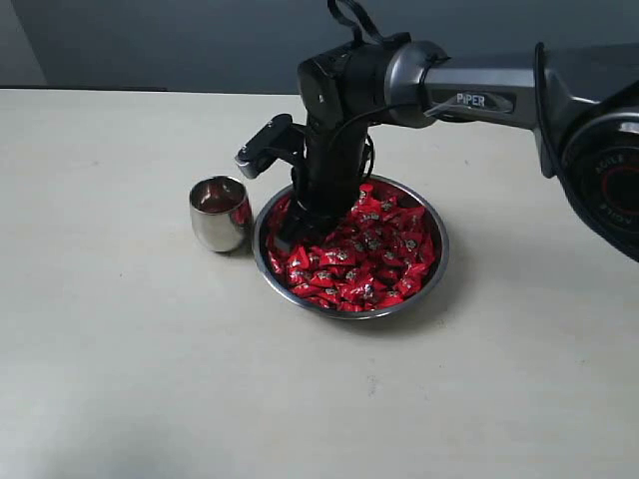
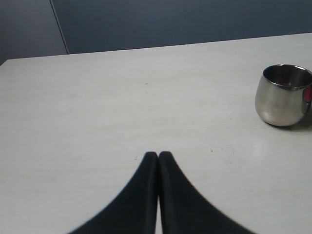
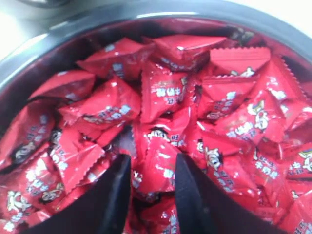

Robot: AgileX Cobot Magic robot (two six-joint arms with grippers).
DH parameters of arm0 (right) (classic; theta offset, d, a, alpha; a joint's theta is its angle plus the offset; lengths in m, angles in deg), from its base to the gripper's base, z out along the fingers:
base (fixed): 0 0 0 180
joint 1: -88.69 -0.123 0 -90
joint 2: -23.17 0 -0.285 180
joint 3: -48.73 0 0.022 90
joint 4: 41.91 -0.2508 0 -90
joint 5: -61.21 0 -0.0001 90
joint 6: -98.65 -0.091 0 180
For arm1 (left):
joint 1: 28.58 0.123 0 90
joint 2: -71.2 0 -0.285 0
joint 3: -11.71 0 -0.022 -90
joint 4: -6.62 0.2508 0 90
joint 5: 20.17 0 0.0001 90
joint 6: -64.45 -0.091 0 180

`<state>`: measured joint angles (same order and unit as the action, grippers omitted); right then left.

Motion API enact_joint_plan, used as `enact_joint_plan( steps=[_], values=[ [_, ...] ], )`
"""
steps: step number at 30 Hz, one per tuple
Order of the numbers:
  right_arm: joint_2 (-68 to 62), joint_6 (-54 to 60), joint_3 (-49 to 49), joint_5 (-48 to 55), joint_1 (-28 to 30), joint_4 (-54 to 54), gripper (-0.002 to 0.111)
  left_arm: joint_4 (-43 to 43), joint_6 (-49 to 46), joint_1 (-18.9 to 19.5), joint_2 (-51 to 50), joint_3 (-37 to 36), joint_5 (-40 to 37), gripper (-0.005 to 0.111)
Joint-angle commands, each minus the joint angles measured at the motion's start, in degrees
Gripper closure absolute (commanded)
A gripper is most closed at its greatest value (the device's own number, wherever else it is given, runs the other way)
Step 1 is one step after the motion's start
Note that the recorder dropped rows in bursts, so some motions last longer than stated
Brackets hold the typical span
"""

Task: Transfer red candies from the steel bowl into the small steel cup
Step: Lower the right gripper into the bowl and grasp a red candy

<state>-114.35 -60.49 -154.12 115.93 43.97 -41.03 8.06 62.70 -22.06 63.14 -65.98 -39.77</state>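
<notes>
Exterior view: the right arm reaches down into the steel bowl (image 1: 442,249), and the right gripper (image 1: 290,236) has its tips in the red candies (image 1: 377,254) on the side close to the small steel cup (image 1: 220,214). The cup stands upright on the worktop (image 1: 150,379), just beside the bowl. I see no candy in it from here.

Left wrist view: the left gripper (image 2: 158,157) hangs over the bare worktop with its jaws pressed together, holding nothing. The cup (image 2: 283,96) stands off to one side, well apart from it.

Right wrist view: the jaws of the right gripper (image 3: 152,163) are spread, one on each side of a single candy (image 3: 157,171) in the heap. I cannot tell if they touch it yet.

I think the step now is to pinch that one candy. To do it well I should close slowly and gently, because the shiny wrapper may slip out. I should keep the tips low enough to catch its fat middle, not just a thin edge. Then I should lift straight up, so I do not drag other candies over the rim.
</notes>
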Motion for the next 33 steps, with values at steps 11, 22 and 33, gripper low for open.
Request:
enact_joint_plan(
  steps=[11,22,33],
  values=[
    [0.55,-0.53,0.11,1.4,0.02,1.55,0.109,0.11,0.07,-0.31,0.27,0.48,0.28,0.106],
    [2.47,-1.77,0.11,4.41,0.02,1.44,0.097,0.11,0.07,-0.31,0.27,0.48,0.28,0.106],
    [-0.59,-6.94,0.11,0.54,0.02,5.33,0.07,0.11,0.07,-0.31,0.27,0.48,0.28,0.106]
  ],
)
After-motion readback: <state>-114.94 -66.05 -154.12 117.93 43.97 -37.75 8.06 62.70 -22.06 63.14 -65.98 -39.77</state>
